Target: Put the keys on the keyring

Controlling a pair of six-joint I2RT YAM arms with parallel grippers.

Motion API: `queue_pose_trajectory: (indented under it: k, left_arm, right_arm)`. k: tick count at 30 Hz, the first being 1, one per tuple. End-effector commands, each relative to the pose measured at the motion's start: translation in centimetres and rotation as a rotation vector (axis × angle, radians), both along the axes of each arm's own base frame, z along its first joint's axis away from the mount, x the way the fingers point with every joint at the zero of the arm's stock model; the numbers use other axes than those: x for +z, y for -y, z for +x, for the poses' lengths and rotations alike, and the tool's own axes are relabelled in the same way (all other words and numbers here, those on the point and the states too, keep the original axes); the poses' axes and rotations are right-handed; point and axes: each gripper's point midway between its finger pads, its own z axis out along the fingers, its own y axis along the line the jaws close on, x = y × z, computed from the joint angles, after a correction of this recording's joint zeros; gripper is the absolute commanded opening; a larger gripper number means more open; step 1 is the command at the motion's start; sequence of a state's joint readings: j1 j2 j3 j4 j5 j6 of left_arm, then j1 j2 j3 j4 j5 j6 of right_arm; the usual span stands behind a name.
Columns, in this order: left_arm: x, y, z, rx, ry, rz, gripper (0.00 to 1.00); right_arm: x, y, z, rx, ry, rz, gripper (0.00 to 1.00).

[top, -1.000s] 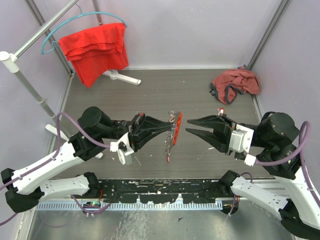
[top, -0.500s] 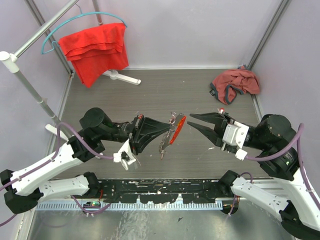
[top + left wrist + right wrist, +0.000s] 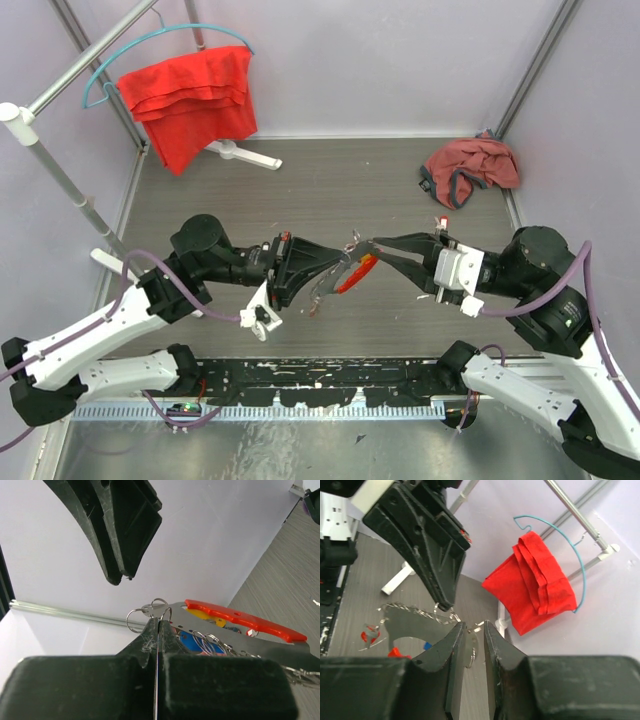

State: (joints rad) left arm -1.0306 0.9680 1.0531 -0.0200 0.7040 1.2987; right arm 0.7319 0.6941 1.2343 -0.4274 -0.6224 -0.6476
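Observation:
My left gripper [image 3: 343, 260] is shut on the keyring [image 3: 150, 611], a flat grey piece edged with thin silvery rings, held above the table. The ring's long red-orange tag [image 3: 358, 273] sticks out beside the left fingers [image 3: 150, 635]. Keys [image 3: 318, 295] dangle below the keyring, one with a blue head [image 3: 192, 641]. My right gripper [image 3: 371, 243] has come in tip to tip from the right. Its jaws stand narrowly open around a small silvery ring [image 3: 472, 647] of the keyring, with a gap still showing. In the right wrist view, red key heads [image 3: 370, 636] hang lower left.
A red cloth [image 3: 190, 95] hangs on a teal hanger [image 3: 165, 40] from the rack at the back left, over the rack's white foot [image 3: 245, 153]. A crumpled reddish cloth [image 3: 470, 165] lies at the back right corner. Pale lilac walls close in three sides.
Both arms have moved toward each other. The right gripper has slid left up to the ring and narrowed slightly. The left gripper has tilted the keyring, and the tag now points lower left.

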Motion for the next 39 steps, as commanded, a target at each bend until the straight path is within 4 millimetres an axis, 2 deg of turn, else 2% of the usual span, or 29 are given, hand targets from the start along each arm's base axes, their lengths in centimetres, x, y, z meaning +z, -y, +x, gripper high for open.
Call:
queue_pose_trajectory:
  k: [1, 7, 12, 22, 39]
  left_arm:
    - [3.9, -0.3, 0.4, 0.030, -0.014, -0.110, 0.00]
    - [4.5, 0.1, 1.2, 0.055, -0.075, -0.139, 0.00]
    - [4.9, 0.3, 1.5, 0.063, -0.094, -0.152, 0.00]
    - [5.5, 0.2, 1.7, 0.074, -0.124, -0.174, 0.00]
    - [5.5, 0.3, 1.4, 0.052, -0.138, -0.173, 0.00]
  right_arm:
    - [0.4, -0.6, -1.3, 0.081, -0.010, -0.020, 0.27]
    - [-0.2, -1.2, -0.9, 0.100, 0.040, -0.042, 0.30]
    - [-1.0, -1.7, 0.4, 0.075, 0.081, -0.069, 0.32]
    - [-1.8, -2.4, 1.4, 0.067, 0.093, -0.083, 0.31]
    - [-1.2, -3.0, 2.1, 0.060, 0.100, -0.053, 0.27]
